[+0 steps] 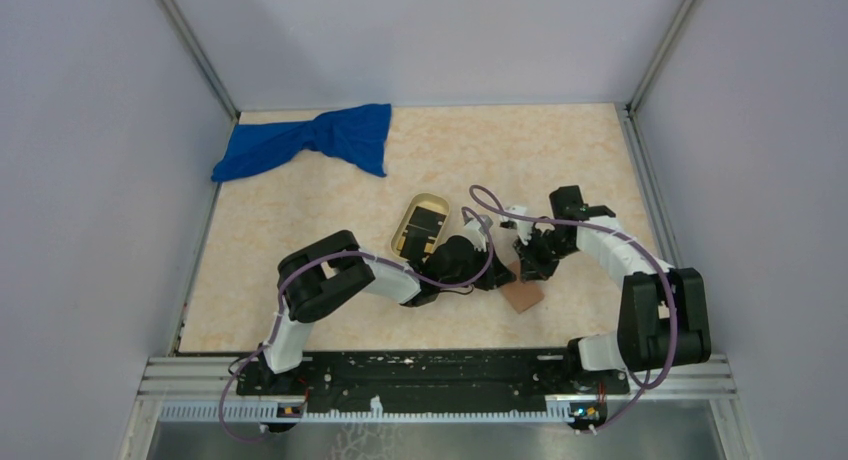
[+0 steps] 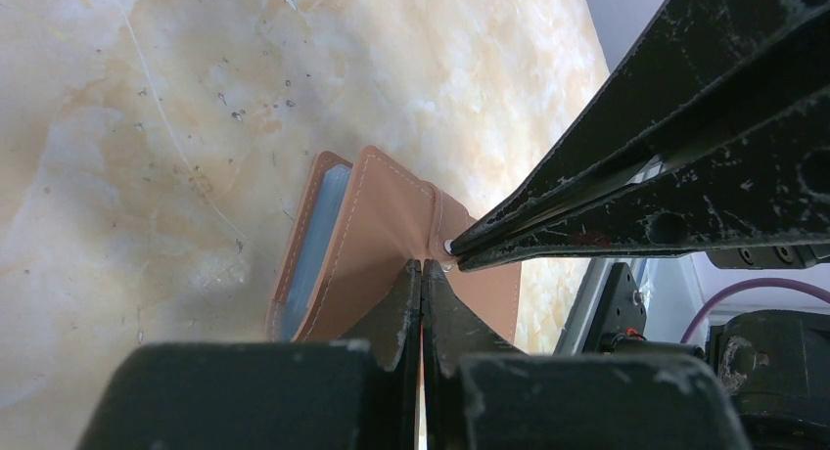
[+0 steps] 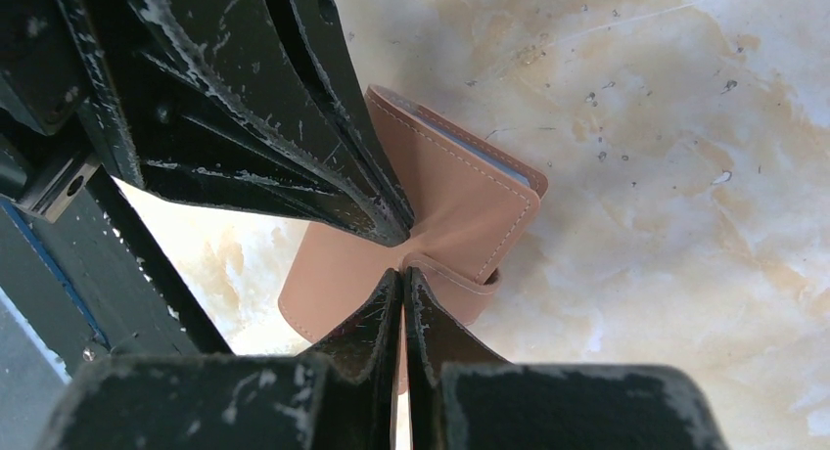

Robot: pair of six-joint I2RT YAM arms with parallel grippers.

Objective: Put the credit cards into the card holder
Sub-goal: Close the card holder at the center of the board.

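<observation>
Pressed shut in the foreground, the left gripper [image 2: 423, 274] is pinched on the cover of the card holder [image 2: 377, 225], the right gripper [image 3: 403, 279] on its clasp strap, tips nearly touching. The flaps should be drawn apart slowly so the slots are exposed. Both arms are folded inward, wrists bent low over the table [image 1: 300, 220]; a black card [image 1: 425, 222] is seen in the tray [image 1: 395, 242].

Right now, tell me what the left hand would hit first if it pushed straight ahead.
The reddish-brown leather-like folding card holder: the shut left hand has its tips against the cover. The right hand sits just beside that spot, though depth is unclear.
</observation>
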